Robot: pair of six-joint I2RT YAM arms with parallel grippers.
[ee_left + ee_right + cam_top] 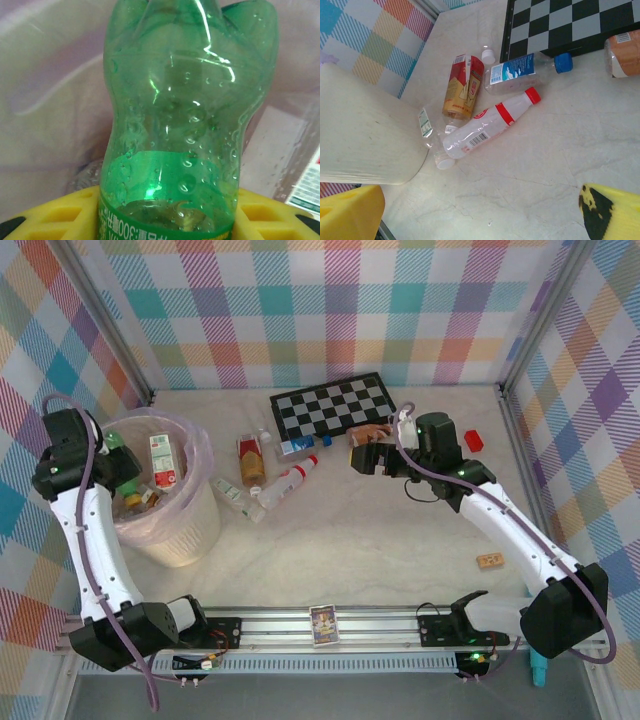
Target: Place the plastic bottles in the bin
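Left pincer (167, 220) gripping green bottle (185, 125), axis pointing ahead, base-first; bin (190, 530) lying directly below. Right pincer (368, 458) gaping open.

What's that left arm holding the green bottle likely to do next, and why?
Probably open the left gripper and let go. Its yellow fingers grip the green bottle, and it hangs over the bin, with the pink bag right behind the bottle, so a release should drop it inside.
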